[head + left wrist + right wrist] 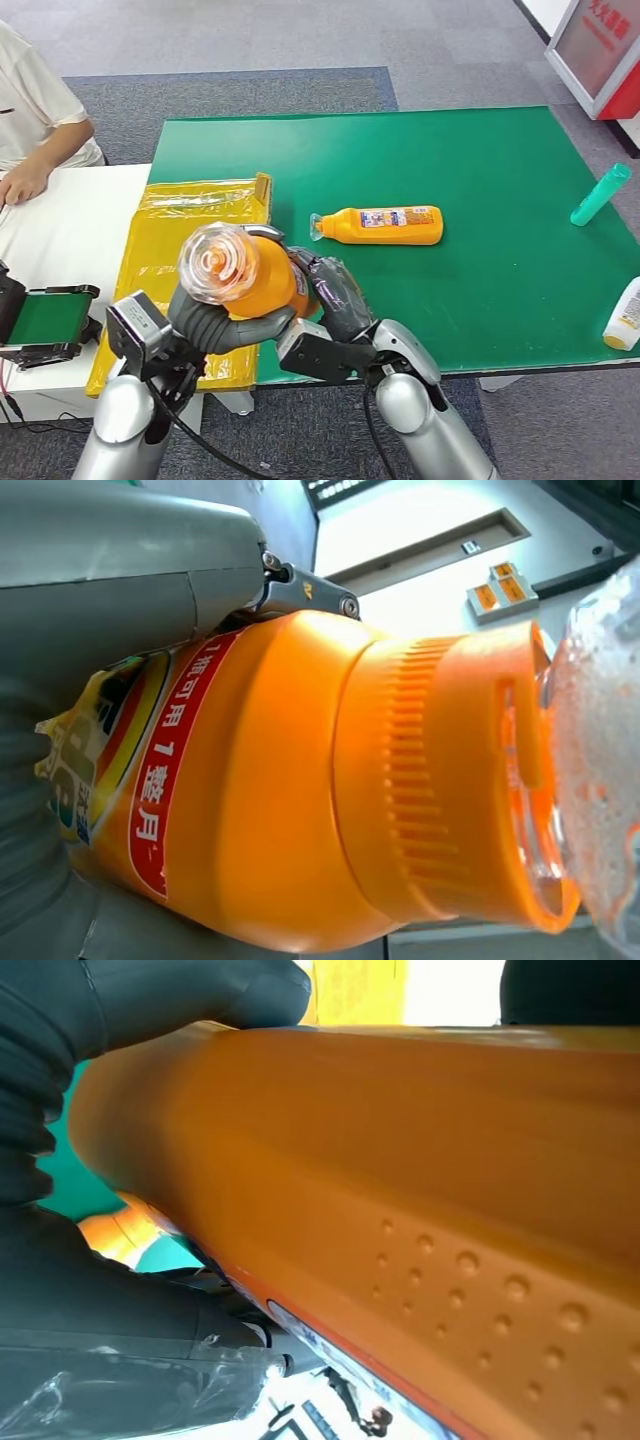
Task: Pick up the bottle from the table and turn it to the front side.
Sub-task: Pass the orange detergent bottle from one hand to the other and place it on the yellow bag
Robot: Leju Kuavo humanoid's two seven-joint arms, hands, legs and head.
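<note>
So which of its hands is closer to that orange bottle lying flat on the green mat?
Right. The right hand is just in front of the lying bottle, a short gap off. The left hand is farther to the side. Both grip a second orange bottle.

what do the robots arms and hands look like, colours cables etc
Both arms are smooth silver tubes with rounded joint housings. A boxy grey block sits at the left wrist, a black bracket at the right, and thin black cables loop beside each forearm. The left hand is grey with thick rounded fingers; the right hand looks darker, with a ribbed cover.
</note>
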